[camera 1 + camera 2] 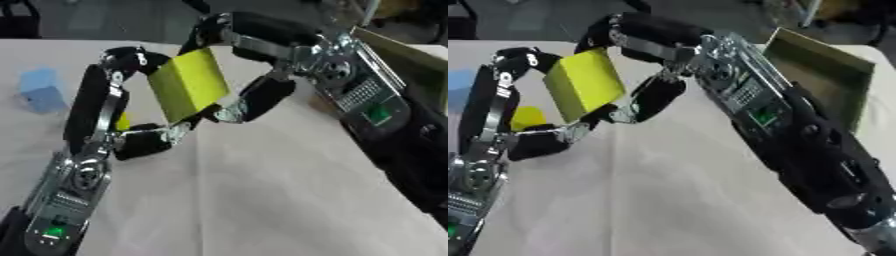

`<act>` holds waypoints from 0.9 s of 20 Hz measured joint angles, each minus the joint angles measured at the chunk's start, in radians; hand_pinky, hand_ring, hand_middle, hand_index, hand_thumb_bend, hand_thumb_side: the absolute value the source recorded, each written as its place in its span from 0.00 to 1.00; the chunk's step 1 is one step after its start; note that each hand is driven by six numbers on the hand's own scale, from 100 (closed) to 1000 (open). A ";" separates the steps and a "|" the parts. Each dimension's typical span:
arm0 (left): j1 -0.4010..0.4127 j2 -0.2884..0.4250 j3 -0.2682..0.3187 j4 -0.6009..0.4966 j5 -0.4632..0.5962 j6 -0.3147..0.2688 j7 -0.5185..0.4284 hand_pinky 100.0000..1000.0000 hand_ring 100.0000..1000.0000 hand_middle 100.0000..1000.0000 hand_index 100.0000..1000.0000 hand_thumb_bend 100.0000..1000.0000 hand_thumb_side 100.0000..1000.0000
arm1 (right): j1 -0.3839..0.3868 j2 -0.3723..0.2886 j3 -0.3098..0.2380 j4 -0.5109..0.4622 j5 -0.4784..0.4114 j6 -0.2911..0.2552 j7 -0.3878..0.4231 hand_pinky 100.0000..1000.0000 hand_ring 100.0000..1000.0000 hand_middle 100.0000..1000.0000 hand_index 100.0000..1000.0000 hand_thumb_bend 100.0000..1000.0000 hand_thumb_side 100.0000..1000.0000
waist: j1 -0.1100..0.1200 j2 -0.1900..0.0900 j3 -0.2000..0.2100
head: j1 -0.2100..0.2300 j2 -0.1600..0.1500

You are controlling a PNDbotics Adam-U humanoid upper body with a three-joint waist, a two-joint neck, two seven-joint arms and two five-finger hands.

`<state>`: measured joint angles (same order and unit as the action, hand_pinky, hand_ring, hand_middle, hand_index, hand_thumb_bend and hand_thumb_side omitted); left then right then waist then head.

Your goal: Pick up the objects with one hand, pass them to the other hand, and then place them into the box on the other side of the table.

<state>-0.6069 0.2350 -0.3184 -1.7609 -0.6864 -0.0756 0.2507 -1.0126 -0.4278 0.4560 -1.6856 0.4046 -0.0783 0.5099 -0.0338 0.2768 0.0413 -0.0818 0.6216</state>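
Yellow-green block (188, 85) held up above the desk (280, 200), tilted, caught between both hands. Left hand (109, 105) curled round its left and lower edges, fingers arching over the top corner, thumb under the bottom. Right hand (254, 55) also grasping it, fingers bent across the top edge and thumb under the bottom edge. Small yellow piece (527, 117) down on the desk behind the left hand. Blue block (39, 90) resting at the far left. Open cardboard box (824, 75) at the far right.
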 measured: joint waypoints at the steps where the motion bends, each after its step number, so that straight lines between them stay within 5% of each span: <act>1: 0.000 -0.001 0.000 0.000 -0.001 0.003 0.000 0.58 0.47 0.38 0.54 0.25 0.00 | 0.000 0.000 0.000 0.000 -0.001 0.000 0.000 0.83 0.72 0.57 0.58 0.12 0.09 | 0.000 0.000 0.000 | 0.000 0.000; 8: 0.000 -0.005 -0.001 0.000 -0.019 0.031 0.001 0.64 0.55 0.47 0.65 0.43 0.02 | 0.001 -0.001 -0.001 0.000 -0.004 0.004 0.005 0.83 0.72 0.55 0.48 0.11 0.10 | 0.000 0.000 -0.002 | -0.003 0.000; 13: 0.006 -0.004 0.003 0.026 -0.062 0.067 -0.007 0.75 0.68 0.61 0.78 0.71 0.30 | 0.001 -0.003 -0.003 -0.013 -0.020 -0.001 0.011 0.83 0.72 0.55 0.46 0.11 0.09 | 0.000 0.000 -0.004 | -0.004 0.000; 18: 0.007 -0.004 0.008 0.031 -0.107 0.095 0.000 0.77 0.70 0.64 0.81 0.80 0.37 | 0.001 -0.003 -0.003 -0.016 -0.027 -0.003 0.015 0.83 0.72 0.55 0.45 0.11 0.09 | 0.000 0.000 -0.006 | -0.007 0.000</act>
<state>-0.5995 0.2309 -0.3102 -1.7296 -0.7938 0.0192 0.2507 -1.0121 -0.4306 0.4531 -1.7018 0.3780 -0.0811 0.5249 -0.0338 0.2768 0.0355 -0.0888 0.6211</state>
